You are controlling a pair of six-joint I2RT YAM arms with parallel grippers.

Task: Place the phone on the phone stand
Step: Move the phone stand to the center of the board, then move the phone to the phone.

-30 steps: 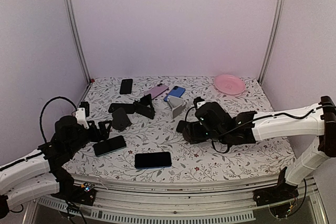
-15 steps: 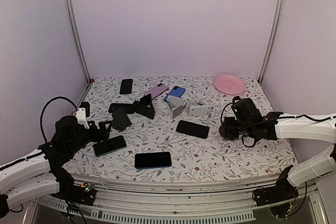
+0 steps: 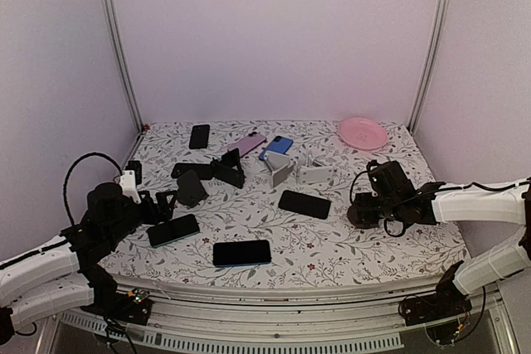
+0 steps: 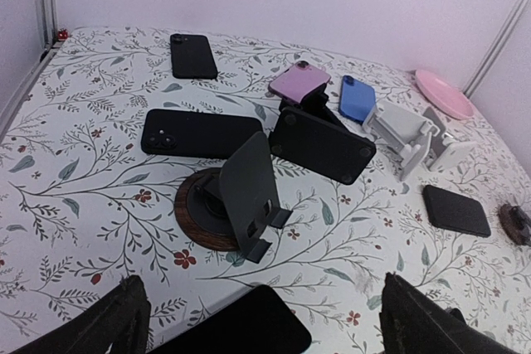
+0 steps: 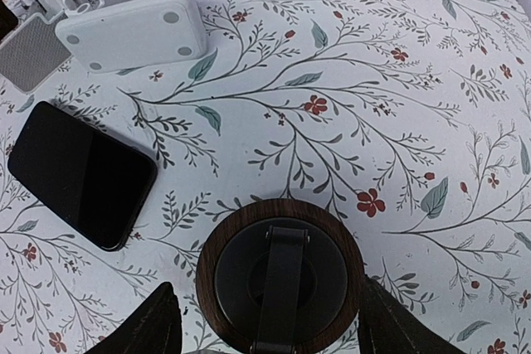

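A round wooden-based phone stand (image 5: 280, 275) sits on the floral table at the right (image 3: 365, 209). My right gripper (image 3: 358, 215) straddles its base with the jaws apart; a sliver of table shows by the left finger (image 5: 162, 325). A black phone (image 5: 79, 173) lies flat just left of it (image 3: 304, 203). My left gripper (image 3: 162, 203) is open and empty at the left, over the end of another black phone (image 4: 236, 333). A black tilted stand on a wooden base (image 4: 241, 196) stands just beyond it.
A third black phone (image 3: 241, 252) lies near the front edge. Behind are a black folding stand (image 3: 228, 170), two white stands (image 3: 299, 172), pink (image 3: 246, 143), blue (image 3: 275, 147) and black (image 3: 199, 136) phones, and a pink plate (image 3: 362, 132).
My right arm has drawn back from the table's centre to the right, uncovering the black phone, and has sunk slightly since. The left arm has not moved.
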